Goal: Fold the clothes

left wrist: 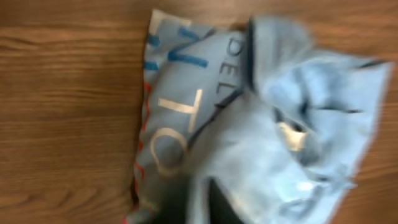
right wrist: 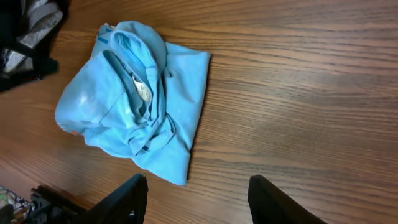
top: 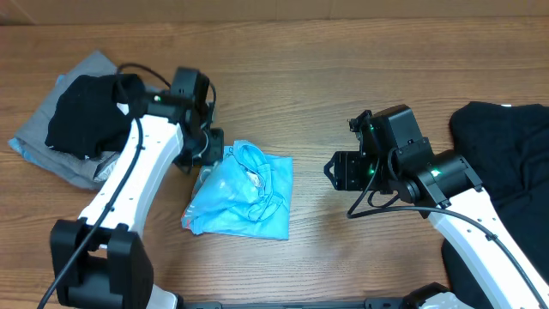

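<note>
The light blue T-shirt (top: pixel 244 193) lies bunched and partly folded on the wooden table, left of centre. It fills the blurred left wrist view (left wrist: pixel 261 124), showing white lettering, and also shows in the right wrist view (right wrist: pixel 130 106). My left gripper (top: pixel 206 159) is at the shirt's upper left edge, and its dark fingers (left wrist: pixel 208 205) are shut on nothing above the fabric. My right gripper (top: pixel 339 172) is open and empty above bare table to the right of the shirt, with its fingers wide apart in the right wrist view (right wrist: pixel 199 202).
A pile of black and grey clothes (top: pixel 77 116) lies at the far left behind the left arm. A black garment (top: pixel 506 154) covers the table's right side, under the right arm. Bare wood (top: pixel 317 77) shows between the arms.
</note>
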